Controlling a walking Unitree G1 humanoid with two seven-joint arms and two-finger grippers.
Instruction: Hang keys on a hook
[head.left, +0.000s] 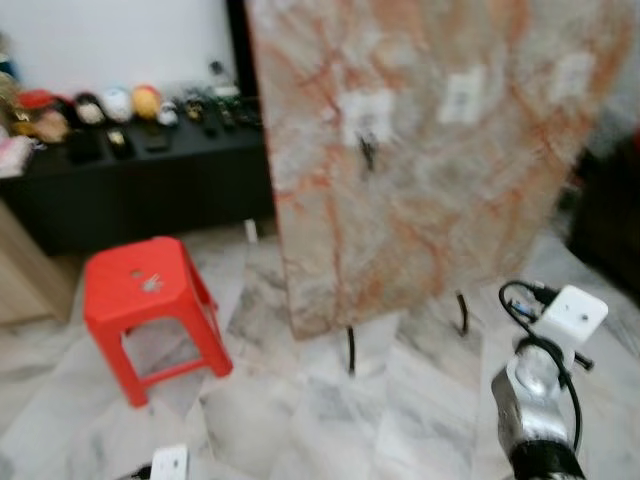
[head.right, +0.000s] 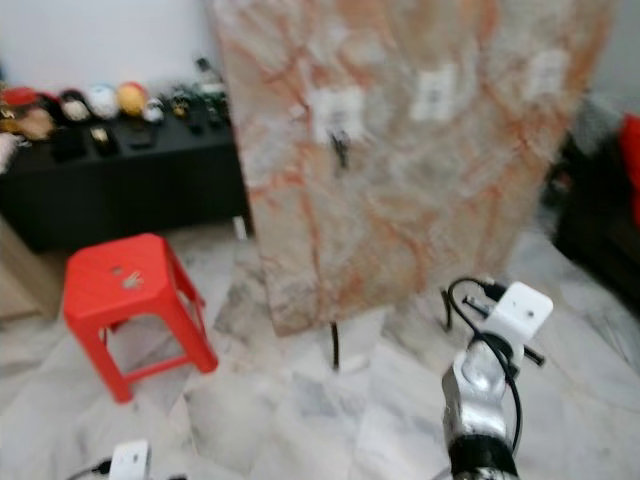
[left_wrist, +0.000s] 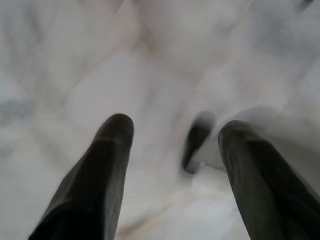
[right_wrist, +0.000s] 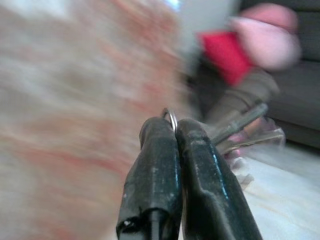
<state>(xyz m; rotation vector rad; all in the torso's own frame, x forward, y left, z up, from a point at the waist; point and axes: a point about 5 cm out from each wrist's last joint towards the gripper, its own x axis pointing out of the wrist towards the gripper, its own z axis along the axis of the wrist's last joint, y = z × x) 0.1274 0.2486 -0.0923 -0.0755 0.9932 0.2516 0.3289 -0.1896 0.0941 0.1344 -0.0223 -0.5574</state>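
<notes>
Two right gripper jaws clamped on keys — left gripper jaws apart.

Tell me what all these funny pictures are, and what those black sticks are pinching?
These come from a walking robot's cameras. Two sit on its head like eyes, looking down at a room: a marble-patterned board standing on the floor with hooks on it, a red stool and a black shelf of small toys. The silver thing is the robot's right arm.

The other two cameras sit on its wrists. The black sticks are its fingers. The right gripper is squeezed shut on a bunch of keys, pinching the ring. The left gripper is open and holds nothing, with pale floor beyond it. Everything looks blurry.
</notes>
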